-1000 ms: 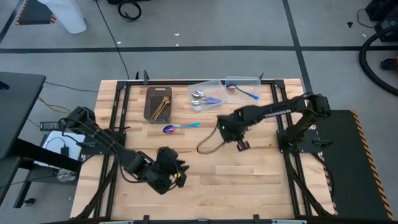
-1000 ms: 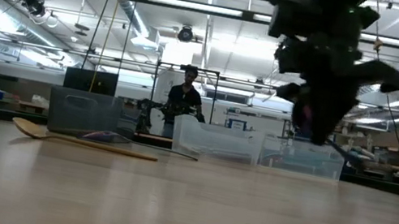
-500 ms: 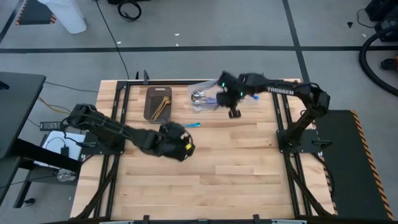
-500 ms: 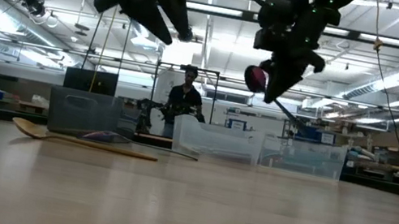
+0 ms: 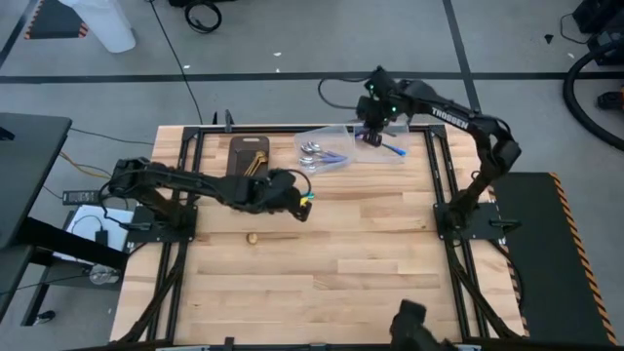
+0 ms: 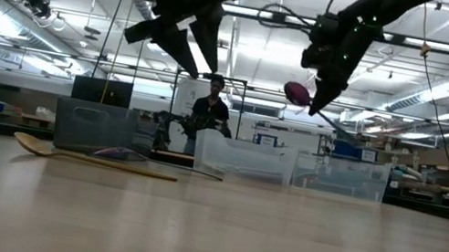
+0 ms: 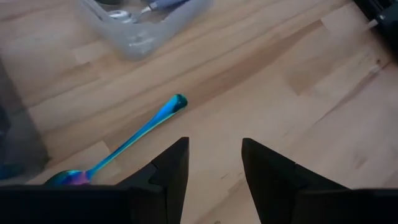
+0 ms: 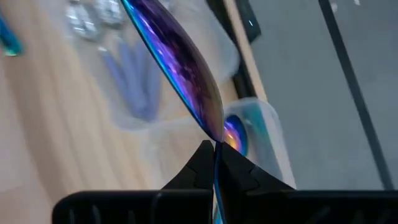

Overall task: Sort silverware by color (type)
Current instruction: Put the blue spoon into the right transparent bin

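Left end effector [image 5: 304,202], centre-left of the high view: fingers [image 7: 168,171] parted with a clear gap, holding nothing, poised above the wooden counter [image 5: 370,253]. An iridescent spoon [image 7: 124,146] lies flat on the counter just beyond the fingertips, untouched, its handle end pointing toward a clear container [image 5: 325,149].

Centre left of the low view: a gold spoon [image 6: 89,158] lies on the counter in front of the dark tray [image 5: 248,162]. The tray, at upper centre-left in the high view, holds further gold pieces.

Right end effector [image 5: 371,129], upper centre of the high view: fingers clenched on a second iridescent spoon [image 8: 177,62], gripped by its handle with the purple bowl free. It hangs above the far clear container [image 5: 382,142], which already holds a rainbow-blue piece. The nearer clear container holds silver spoons [image 5: 310,151].

A person [image 6: 208,109] stands in the room beyond the counter.
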{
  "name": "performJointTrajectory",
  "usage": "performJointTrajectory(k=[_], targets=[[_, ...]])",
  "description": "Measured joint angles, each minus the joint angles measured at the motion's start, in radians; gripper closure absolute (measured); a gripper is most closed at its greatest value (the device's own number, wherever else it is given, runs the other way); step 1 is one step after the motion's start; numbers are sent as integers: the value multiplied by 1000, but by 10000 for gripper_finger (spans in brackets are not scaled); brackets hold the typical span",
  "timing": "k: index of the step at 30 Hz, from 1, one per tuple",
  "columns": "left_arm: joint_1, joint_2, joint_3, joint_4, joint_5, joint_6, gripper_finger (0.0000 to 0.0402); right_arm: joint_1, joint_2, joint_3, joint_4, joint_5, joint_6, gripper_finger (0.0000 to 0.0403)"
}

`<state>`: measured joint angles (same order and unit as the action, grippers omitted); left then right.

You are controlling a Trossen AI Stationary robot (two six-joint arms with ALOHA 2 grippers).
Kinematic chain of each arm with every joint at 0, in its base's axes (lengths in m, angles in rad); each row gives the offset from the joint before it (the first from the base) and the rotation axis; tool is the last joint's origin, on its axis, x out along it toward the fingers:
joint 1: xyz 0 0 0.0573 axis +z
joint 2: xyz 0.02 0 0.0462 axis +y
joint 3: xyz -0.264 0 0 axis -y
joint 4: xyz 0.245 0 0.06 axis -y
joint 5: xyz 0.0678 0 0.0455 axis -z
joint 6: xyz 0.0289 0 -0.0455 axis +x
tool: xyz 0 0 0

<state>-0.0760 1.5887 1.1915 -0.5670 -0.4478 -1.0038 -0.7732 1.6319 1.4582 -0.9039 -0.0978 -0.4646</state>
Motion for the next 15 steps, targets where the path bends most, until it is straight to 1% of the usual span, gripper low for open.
performJointTrajectory(k=[5, 10, 15], targets=[[38, 0, 0, 14, 83, 53, 244, -81, 47, -1, 16, 0, 27, 391], [47, 0, 0, 0, 132, 100, 244, -118, 105, -2, 19, 1, 28, 391], [38, 0, 0, -36, 148, 97, 244, -140, 148, -3, 10, 68, 16, 391]])
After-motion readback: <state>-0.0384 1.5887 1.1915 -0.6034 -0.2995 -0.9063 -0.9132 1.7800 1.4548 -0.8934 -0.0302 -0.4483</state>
